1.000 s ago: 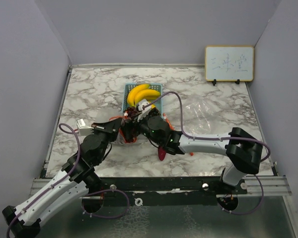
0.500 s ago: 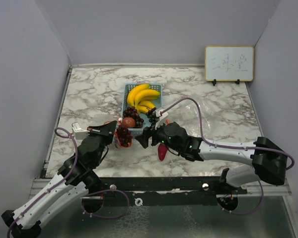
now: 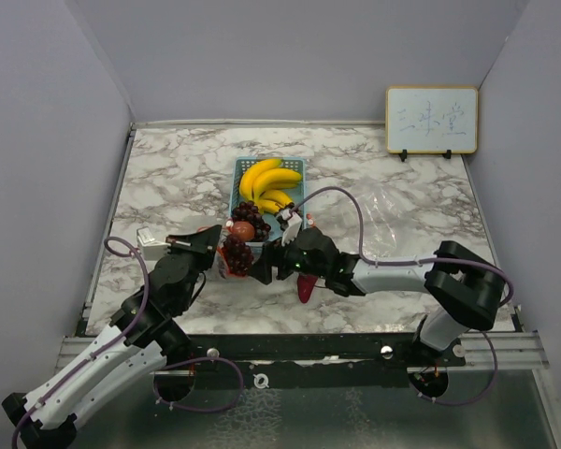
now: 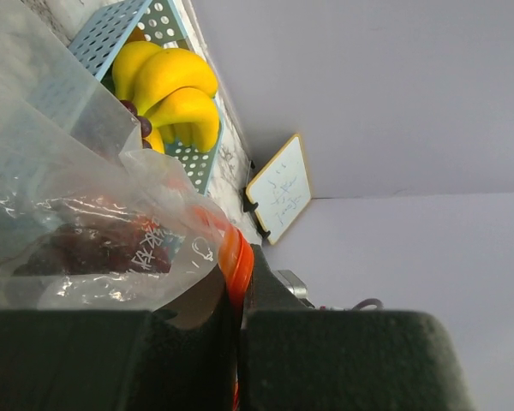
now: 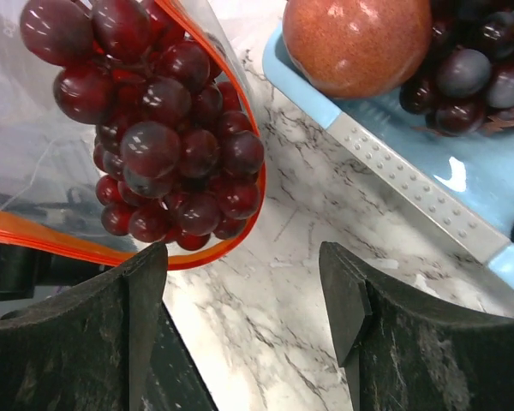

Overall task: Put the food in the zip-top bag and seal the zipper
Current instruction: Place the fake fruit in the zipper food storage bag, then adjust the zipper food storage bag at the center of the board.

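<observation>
My left gripper [image 3: 215, 253] is shut on the orange zipper rim [image 4: 237, 261] of the clear zip-top bag [image 4: 77, 197] and holds its mouth up by the basket. A dark purple grape cluster [image 5: 167, 128] lies in the bag mouth [image 3: 234, 255]. My right gripper [image 3: 262, 266] is open and empty just right of the bag, over bare marble [image 5: 244, 291]. Yellow bananas [image 3: 269, 181], a second grape cluster [image 3: 252, 212] and a round red fruit [image 3: 242, 231] sit in the blue basket [image 3: 295, 166]. The magenta vegetable [image 3: 306, 287] lies on the table under my right arm.
A loose sheet of clear plastic [image 3: 393, 217] lies on the marble at the right. A small whiteboard [image 3: 431, 119] stands against the back wall. The basket's near edge [image 5: 411, 171] is close beside my right fingers. Grey walls enclose the table.
My right gripper pulled back from over the basket and bag, then shifted left toward the bag mouth. The grape cluster now shows in the bag. My left gripper kept its hold.
</observation>
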You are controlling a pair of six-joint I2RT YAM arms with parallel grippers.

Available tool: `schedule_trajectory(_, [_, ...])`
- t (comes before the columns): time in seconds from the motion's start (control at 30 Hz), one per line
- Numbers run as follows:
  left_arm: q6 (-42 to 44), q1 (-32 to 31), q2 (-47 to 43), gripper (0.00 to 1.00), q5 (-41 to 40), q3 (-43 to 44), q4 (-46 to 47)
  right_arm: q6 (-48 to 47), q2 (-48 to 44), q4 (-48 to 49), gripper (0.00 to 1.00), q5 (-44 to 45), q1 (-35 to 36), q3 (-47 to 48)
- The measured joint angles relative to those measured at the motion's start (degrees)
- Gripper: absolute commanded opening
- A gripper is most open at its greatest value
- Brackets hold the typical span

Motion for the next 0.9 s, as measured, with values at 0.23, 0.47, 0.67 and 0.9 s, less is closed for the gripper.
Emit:
schedule_trajectory(0.23, [0.04,0.0,1.09,0.0,0.44,0.0,2.12,4.63,4.68,6.56,0.68,-5.73,-1.38,2.49])
schedule_trajectory(0.47, [0.79,0.0,1.97,0.0,1.01,0.0,4.48,7.63,9.11,11.41,0.42,-10.36,-1.49,4.55])
schedule_trajectory(0.67, [2.97,0.0,1.92,0.0,1.01,0.22,5.2,7.3,8.66,11.41,0.02,-10.95,-1.51,4.28])
schedule_trajectory(0.9, [1.42,0.0,-4.24,0.0,-0.9,-0.15,-4.44,-0.92,0.55,-2.67,0.02,-5.35,-1.49,8.76])
